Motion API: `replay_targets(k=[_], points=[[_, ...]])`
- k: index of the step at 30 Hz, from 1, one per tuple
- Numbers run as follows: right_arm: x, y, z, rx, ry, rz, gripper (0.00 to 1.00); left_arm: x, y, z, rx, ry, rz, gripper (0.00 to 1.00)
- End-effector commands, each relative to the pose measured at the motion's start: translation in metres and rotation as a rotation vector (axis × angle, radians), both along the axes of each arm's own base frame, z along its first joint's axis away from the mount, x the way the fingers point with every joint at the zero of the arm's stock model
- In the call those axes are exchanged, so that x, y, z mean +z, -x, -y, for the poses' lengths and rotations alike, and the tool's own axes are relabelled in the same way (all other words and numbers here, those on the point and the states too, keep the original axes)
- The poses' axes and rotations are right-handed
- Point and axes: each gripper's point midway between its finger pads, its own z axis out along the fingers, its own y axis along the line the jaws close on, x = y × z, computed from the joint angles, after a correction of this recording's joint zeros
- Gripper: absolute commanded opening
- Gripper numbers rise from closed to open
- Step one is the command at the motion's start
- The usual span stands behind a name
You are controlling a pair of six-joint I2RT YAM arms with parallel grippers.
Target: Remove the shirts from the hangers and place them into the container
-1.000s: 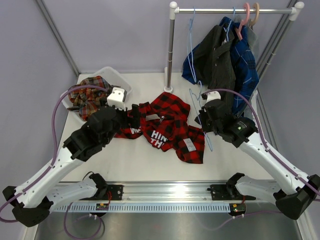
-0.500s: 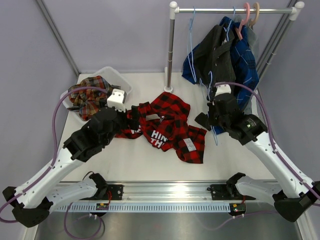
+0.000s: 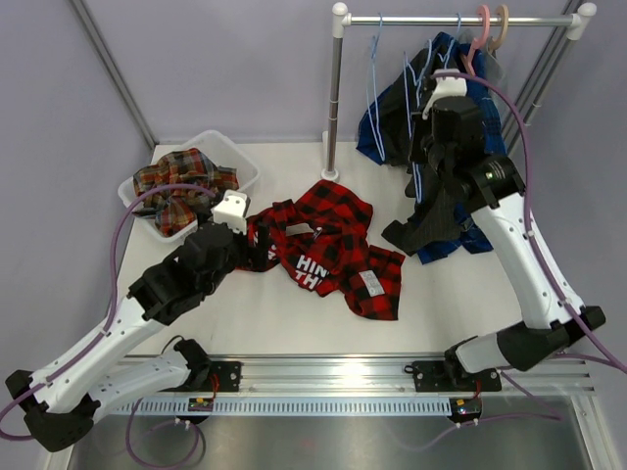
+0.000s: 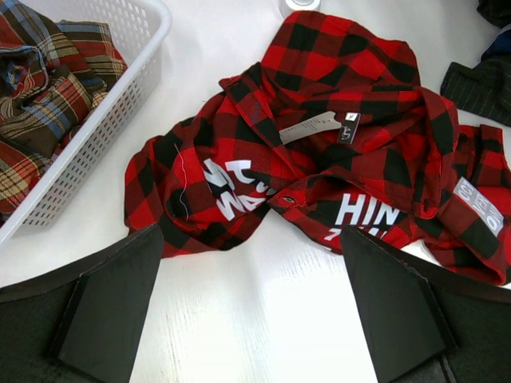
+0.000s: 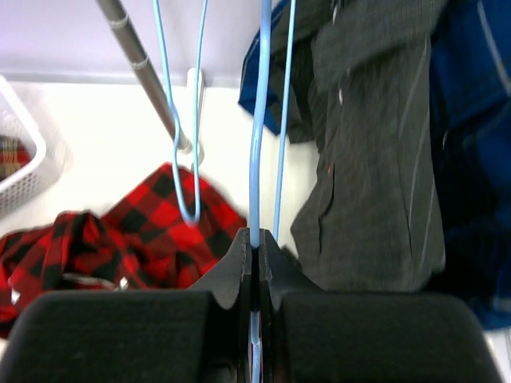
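Hanger [image 5: 255, 159] gripped; red shirt [image 3: 333, 211] on desk [image 3: 294, 318].
The right end effector [image 5: 257, 239] is clamped on the light-blue hanger; the left end effector [image 4: 251, 235] is held wide above the red shirt, beside the basket [image 4: 112, 112].

White surface [image 4: 263, 319] spreads beneath the left claw [image 4: 249, 233]. Grey metal rack pole [image 5: 148, 76] stands ahead and left of the right claw [image 5: 255, 239]. Its crossbar [image 3: 411, 20] runs above that claw, with lilac-grey walls [image 3: 225, 69] beyond.

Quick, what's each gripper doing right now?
Left gripper: open, holding nothing.
Right gripper: shut on a light-blue hanger.
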Motion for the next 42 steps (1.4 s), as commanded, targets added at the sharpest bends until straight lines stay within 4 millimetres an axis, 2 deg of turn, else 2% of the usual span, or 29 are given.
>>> replay_targets(k=[1, 2, 4, 5, 7, 8, 11, 12, 14, 15, 19, 20, 21, 27, 31, 39, 42], points=[[0.038, -0.025, 0.002, 0.018, 0.017, 0.103, 0.00, 0.007, 0.000, -0.001, 0.006, 0.023, 0.023, 0.99], [0.034, -0.035, 0.000, 0.018, 0.025, 0.092, 0.00, 0.008, 0.000, -0.002, 0.009, 0.026, 0.027, 0.99], [0.045, -0.046, 0.005, 0.017, 0.021, 0.114, 0.00, 0.007, 0.000, -0.002, 0.011, 0.024, 0.025, 0.99], [0.040, -0.055, 0.004, 0.016, 0.021, 0.104, 0.00, 0.008, 0.000, -0.003, 0.013, 0.026, 0.026, 0.99], [0.047, -0.065, 0.006, 0.017, 0.005, 0.131, 0.00, 0.007, 0.000, -0.002, 0.011, 0.027, 0.022, 0.99], [0.044, -0.071, 0.005, 0.019, 0.000, 0.128, 0.00, 0.006, 0.000, -0.002, 0.011, 0.025, 0.020, 0.99], [0.047, -0.082, 0.000, 0.049, -0.019, 0.147, 0.00, 0.004, 0.000, -0.002, 0.011, 0.022, 0.017, 0.99], [0.054, -0.084, 0.000, 0.047, -0.023, 0.162, 0.00, 0.002, 0.000, -0.002, 0.009, 0.018, 0.013, 0.99], [0.049, -0.095, 0.000, 0.044, -0.020, 0.147, 0.00, 0.001, 0.000, 0.000, 0.004, 0.019, 0.009, 0.99], [0.056, -0.096, 0.001, 0.036, -0.025, 0.161, 0.00, 0.002, 0.000, 0.000, 0.006, 0.024, 0.009, 0.99], [0.059, -0.108, -0.001, 0.041, -0.033, 0.169, 0.00, 0.002, 0.000, 0.000, 0.008, 0.028, 0.008, 0.99], [0.052, -0.114, -0.002, 0.043, -0.032, 0.153, 0.00, 0.002, 0.000, 0.000, 0.010, 0.030, 0.009, 0.99], [0.056, -0.113, 0.000, 0.043, -0.033, 0.152, 0.00, 0.002, 0.000, 0.000, 0.010, 0.031, 0.010, 0.99], [0.036, -0.121, -0.003, 0.060, -0.047, 0.083, 0.00, 0.003, 0.001, 0.000, 0.007, 0.038, 0.009, 0.99], [0.013, -0.128, -0.001, 0.050, -0.060, 0.006, 0.00, 0.002, 0.001, 0.002, -0.003, 0.037, 0.003, 0.99], [-0.013, -0.124, 0.000, 0.052, -0.061, -0.075, 0.00, 0.000, 0.002, 0.004, -0.010, 0.039, -0.004, 0.99], [-0.020, -0.122, -0.001, 0.061, -0.066, -0.083, 0.05, -0.003, 0.002, 0.010, -0.036, 0.036, -0.019, 0.99]])
